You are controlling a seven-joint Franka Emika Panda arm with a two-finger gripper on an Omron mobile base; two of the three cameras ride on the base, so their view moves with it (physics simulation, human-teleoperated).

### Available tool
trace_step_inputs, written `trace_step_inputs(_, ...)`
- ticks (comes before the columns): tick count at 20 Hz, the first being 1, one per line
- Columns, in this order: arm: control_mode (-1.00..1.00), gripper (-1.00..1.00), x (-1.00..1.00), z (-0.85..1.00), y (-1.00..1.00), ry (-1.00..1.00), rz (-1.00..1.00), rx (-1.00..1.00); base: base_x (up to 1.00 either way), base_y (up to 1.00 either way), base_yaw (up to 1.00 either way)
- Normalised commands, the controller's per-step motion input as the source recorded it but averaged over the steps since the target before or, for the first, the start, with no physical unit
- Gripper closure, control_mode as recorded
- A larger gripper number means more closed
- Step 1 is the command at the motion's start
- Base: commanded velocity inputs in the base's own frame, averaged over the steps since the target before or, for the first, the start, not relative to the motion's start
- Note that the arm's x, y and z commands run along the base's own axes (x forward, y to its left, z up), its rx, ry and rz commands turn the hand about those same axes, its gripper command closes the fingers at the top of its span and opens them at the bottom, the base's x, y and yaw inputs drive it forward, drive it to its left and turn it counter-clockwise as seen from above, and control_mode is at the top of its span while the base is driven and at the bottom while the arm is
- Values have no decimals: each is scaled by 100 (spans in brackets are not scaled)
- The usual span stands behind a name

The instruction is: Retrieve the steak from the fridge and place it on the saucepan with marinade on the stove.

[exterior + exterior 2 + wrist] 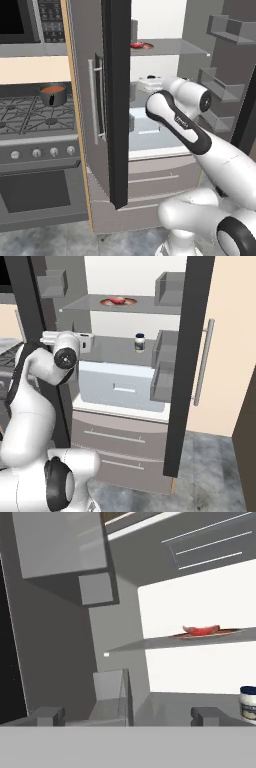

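Observation:
The fridge (pixel 89 100) stands with both doors swung wide. On its upper inner shelf lies the steak (pixel 118 301), a red slab resting on a small plate; it also appears as the steak (pixel 141 45) and the steak (pixel 202 630). My gripper (pixel 127 716) is in front of the fridge at the height of the middle shelf, below and to the left of the steak. It is open, the two tips far apart with nothing between them. The saucepan (pixel 53 94) with orange-red liquid sits on the stove (pixel 30 117), left of the fridge.
A small white jar (pixel 140 342) with a dark lid stands on the middle shelf, near the hand. A pale crisper drawer (pixel 117 387) lies below it. Door bins (pixel 219 85) line the right door. The left door's dark edge (pixel 117 100) stands between stove and fridge interior. A microwave (pixel 20 20) hangs above the stove.

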Motion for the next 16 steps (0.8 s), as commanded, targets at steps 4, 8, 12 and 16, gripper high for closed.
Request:
trace_step_inputs(4, -100, -100, 12, 40, 0, 3, 0, 0, 0, 0, 0)
trace_step_inputs(8, -100, -100, 8, 44, 0, 8, 0, 0, 0, 0, 0)
trace_step_inputs(12, -100, -100, 4, 39, 0, 16, 0, 0, 0, 0, 0)
trace_step_inputs(16, -100, -100, 4, 26, 0, 21, 0, -2, 0, 0, 0)
